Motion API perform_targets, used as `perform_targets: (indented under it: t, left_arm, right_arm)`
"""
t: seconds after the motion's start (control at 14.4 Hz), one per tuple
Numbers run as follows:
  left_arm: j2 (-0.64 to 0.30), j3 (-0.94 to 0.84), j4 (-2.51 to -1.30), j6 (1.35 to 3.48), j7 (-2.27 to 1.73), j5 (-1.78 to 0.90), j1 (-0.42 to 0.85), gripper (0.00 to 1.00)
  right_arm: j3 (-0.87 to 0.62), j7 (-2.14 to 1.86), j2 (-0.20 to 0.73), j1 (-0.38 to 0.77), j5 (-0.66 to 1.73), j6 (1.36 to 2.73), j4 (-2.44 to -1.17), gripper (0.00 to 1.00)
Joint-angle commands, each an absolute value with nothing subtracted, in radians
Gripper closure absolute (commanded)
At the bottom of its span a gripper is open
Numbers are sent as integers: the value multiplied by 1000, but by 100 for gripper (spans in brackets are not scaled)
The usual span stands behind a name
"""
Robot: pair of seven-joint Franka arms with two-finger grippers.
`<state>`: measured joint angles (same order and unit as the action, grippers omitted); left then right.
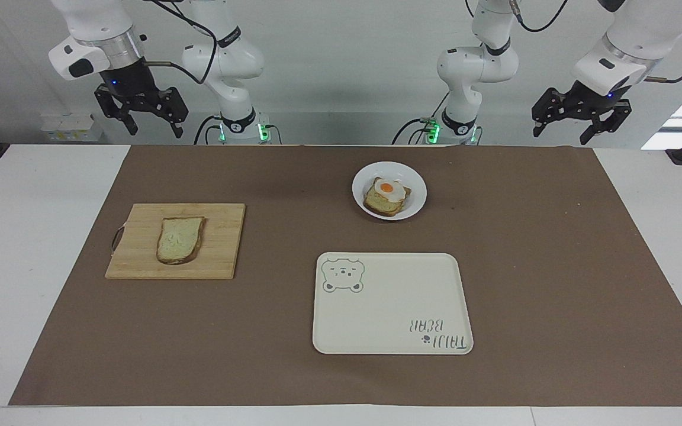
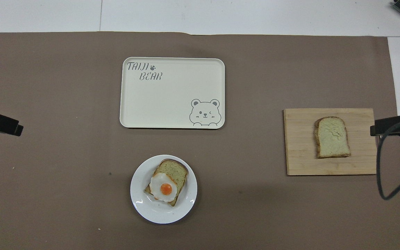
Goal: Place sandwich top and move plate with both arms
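both black two-finger grippers, left (image 1: pixel 581 123) and right (image 1: pixel 142 113), hanging spread, holding nothing | pale brown-crusted bread slice (image 1: pixel 180 239) sitting on wooden board (image 1: pixel 140 260) | risk: floppy slice probably knocking the fried egg (image 1: pixel 390 190) off the round white plate (image 1: pixel 417 201)

The cream tray (image 2: pixel 172 93) reads "TAIJI BEAR" (a paw print after TAIJI), with a bear drawing at one corner

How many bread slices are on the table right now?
2. The sandwich top lies on the cutting board toward the right arm's end. The other slice sits under a fried egg on the plate, nearer the robots than the tray. None seems hidden.
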<state>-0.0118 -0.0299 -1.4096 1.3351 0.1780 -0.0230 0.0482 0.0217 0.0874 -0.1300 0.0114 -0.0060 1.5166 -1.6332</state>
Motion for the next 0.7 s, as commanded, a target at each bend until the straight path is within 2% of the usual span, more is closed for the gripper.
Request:
perform_targets:
  t: [0.0, 0.63]
  left_arm:
    - [15, -20, -1440, 1328, 178, -25, 63, 0]
    - [15, -20, -1440, 1330, 178, -25, 63, 0]
  right_arm:
    - [17, 71, -138, 2, -14, 1505, -1637, 0]
    - [21, 69, -141, -2, -14, 1503, -1644, 0]
